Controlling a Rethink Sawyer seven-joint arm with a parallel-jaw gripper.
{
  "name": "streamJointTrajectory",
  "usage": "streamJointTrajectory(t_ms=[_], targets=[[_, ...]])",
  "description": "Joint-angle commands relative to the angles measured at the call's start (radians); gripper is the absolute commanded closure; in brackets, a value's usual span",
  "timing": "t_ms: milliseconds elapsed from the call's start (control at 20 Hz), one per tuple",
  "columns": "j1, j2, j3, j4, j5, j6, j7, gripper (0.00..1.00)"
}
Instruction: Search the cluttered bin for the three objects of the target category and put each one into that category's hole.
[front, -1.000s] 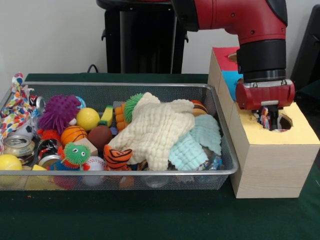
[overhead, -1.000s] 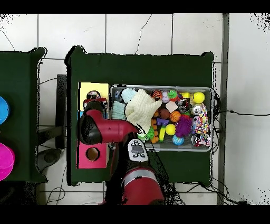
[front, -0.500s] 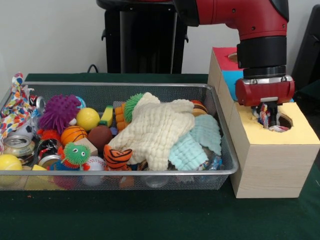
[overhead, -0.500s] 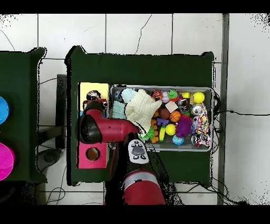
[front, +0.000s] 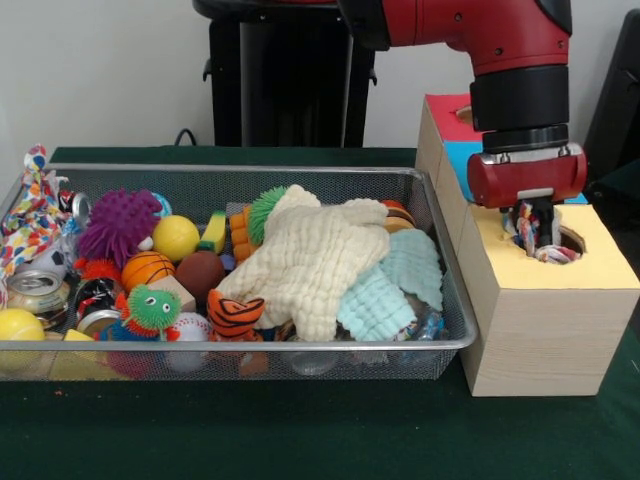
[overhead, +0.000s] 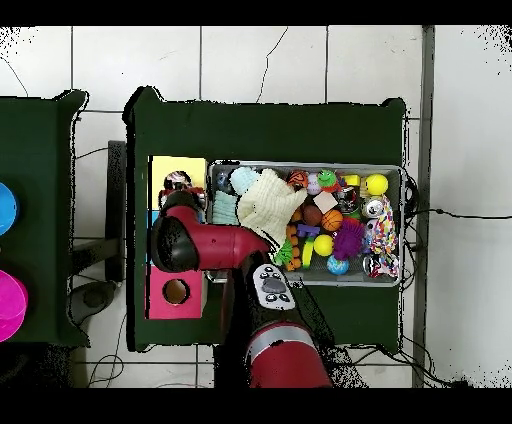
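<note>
My gripper (front: 537, 228) hangs over the round hole (front: 572, 243) in the yellow top (front: 600, 268) of the wooden box, to the right of the wire mesh bin (front: 240, 346). A polka-dot cloth (front: 524, 226) shows at the gripper, and part of it lies in the hole's mouth. The gripper holds it. A second polka-dot cloth (front: 28, 215) is draped over the bin's left end. In the overhead view the arm (overhead: 180, 240) covers the gripper; the cloth (overhead: 178, 181) shows in the yellow top (overhead: 178, 165), and the second cloth (overhead: 381, 236) lies in the bin (overhead: 300, 165).
A cream waffle cloth (front: 315, 260) and a mint waffle cloth (front: 392, 285) lie on the bin's right half. Balls, cans and toys fill its left half. The box's blue top (front: 462, 156) and red top (front: 450, 116) lie behind the yellow one.
The gripper has risen a little above the yellow hole. The cloth's top part has come up with it, and more of the cloth shows at the hole's mouth.
</note>
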Motion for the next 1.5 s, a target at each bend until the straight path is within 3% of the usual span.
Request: streamJointTrajectory(t_ms=[50,500,1500], targets=[[-0.063,-0.039,0.053,0.083,-0.02,0.107,0.169,1.0],[-0.048,-0.082,0.04,0.047,0.022,0.217,0.144,1.0],[-0.041,-0.065,0.029,0.023,0.024,0.2,0.162,1.0]])
